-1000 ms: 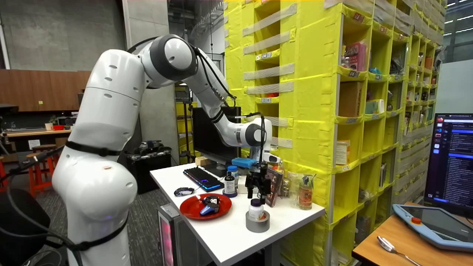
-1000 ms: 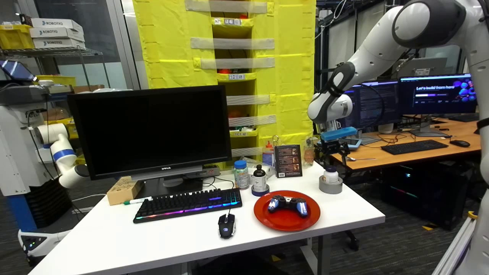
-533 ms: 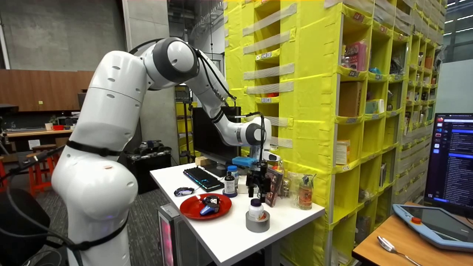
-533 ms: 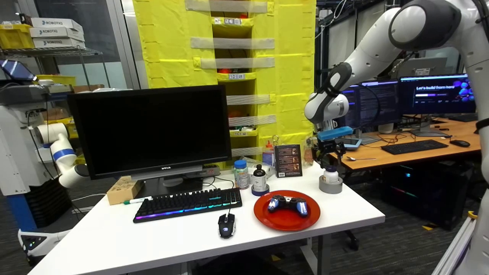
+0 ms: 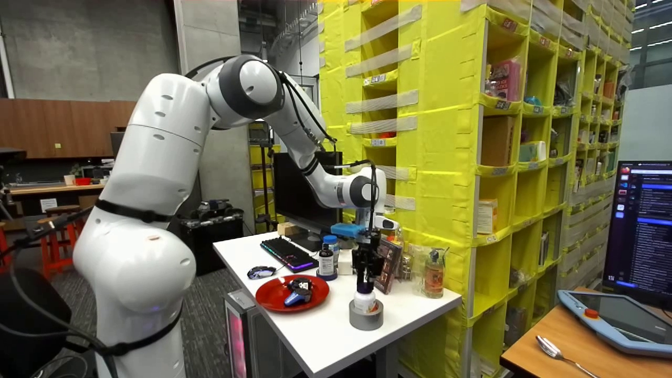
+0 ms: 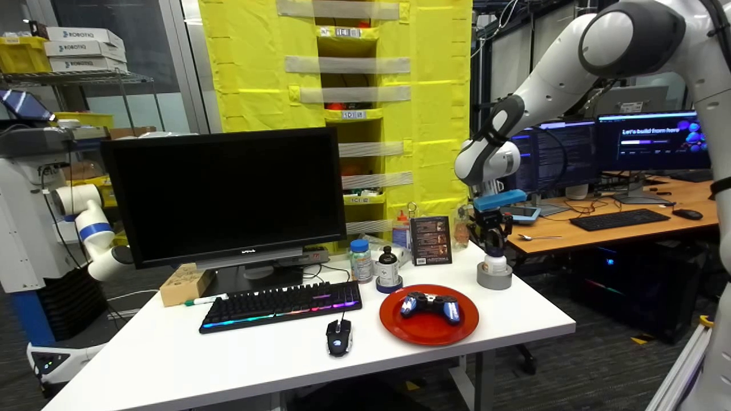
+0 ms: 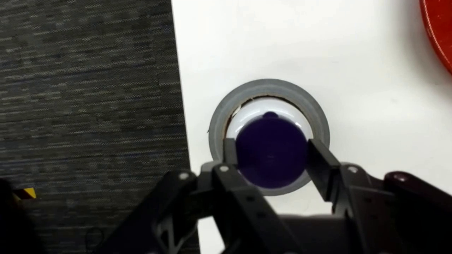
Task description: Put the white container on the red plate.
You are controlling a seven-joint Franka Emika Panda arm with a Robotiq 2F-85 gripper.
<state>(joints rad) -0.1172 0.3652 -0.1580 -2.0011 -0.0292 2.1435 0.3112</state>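
Observation:
The white container is a small white bottle (image 5: 364, 302) with a dark purple cap (image 7: 271, 151). It stands upright inside a grey roll of tape (image 6: 494, 281) near the table's edge. My gripper (image 7: 270, 151) points down from above, and its fingers (image 7: 230, 151) press on opposite sides of the cap. In both exterior views the gripper (image 5: 365, 281) hides most of the cap, while the white body (image 6: 495, 265) shows below it. The red plate (image 6: 428, 338) lies flat a short way off, a blue and black game controller (image 6: 429, 307) on it. Only the plate's rim (image 7: 432, 31) enters the wrist view.
Behind the plate stand a dark bottle (image 6: 388, 268), a blue-capped bottle (image 6: 361, 261) and an upright dark case (image 6: 431, 241). A keyboard (image 6: 282, 305), mouse (image 6: 339, 337) and monitor (image 6: 228, 197) occupy the table's other side. The table edge (image 7: 183, 106) runs close beside the tape roll.
My gripper's fingers, apart above and around the cap before, have closed onto it. The arm has shifted slightly. The bottle, tape roll and plate stand where they were.

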